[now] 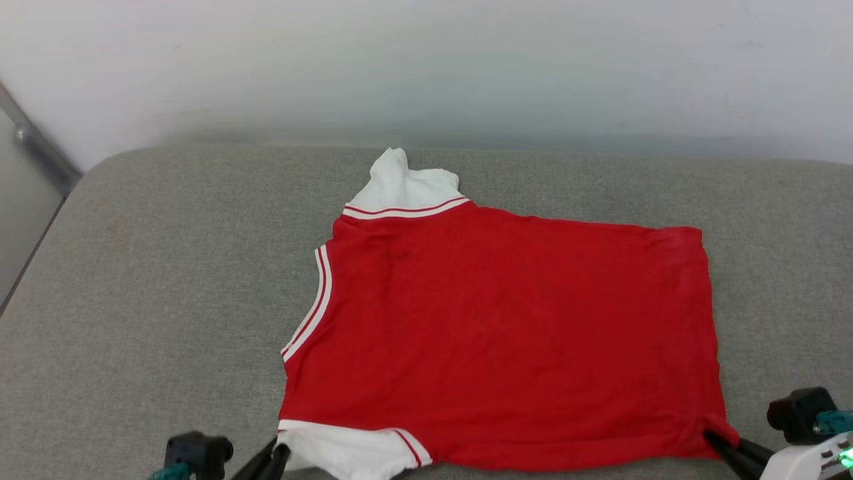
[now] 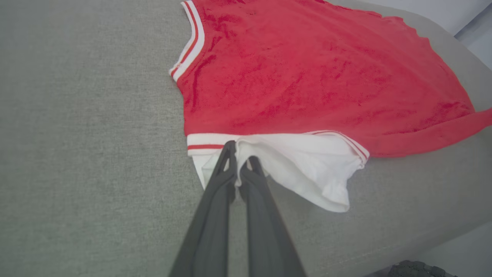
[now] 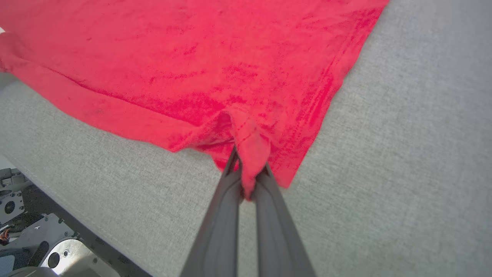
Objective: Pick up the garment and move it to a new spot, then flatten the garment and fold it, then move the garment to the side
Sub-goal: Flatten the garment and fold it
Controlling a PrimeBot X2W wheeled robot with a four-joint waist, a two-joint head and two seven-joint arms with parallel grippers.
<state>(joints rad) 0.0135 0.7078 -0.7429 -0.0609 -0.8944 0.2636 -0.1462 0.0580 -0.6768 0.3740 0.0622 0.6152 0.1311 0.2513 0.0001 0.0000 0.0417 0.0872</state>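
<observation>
The garment [image 1: 506, 333], a red jersey with white sleeves and red-and-white trim, lies spread on the grey cushion, plain side up with no lettering showing. One white sleeve [image 1: 406, 183] points to the far edge; the other [image 1: 346, 450] is at the near edge. My left gripper [image 1: 278, 450] is shut on that near white sleeve [image 2: 292, 165], its fingers [image 2: 226, 169] pinching the cloth beside the striped trim. My right gripper [image 1: 716, 440] is shut on the garment's near right hem corner [image 3: 251, 154], where red cloth bunches between the fingers [image 3: 230, 181].
The grey cushion [image 1: 153, 287] reaches wide to the left and right of the garment. A pale wall [image 1: 426, 67] stands behind it. The cushion's front edge runs close under both grippers, with the robot's metal base [image 3: 34, 242] below it.
</observation>
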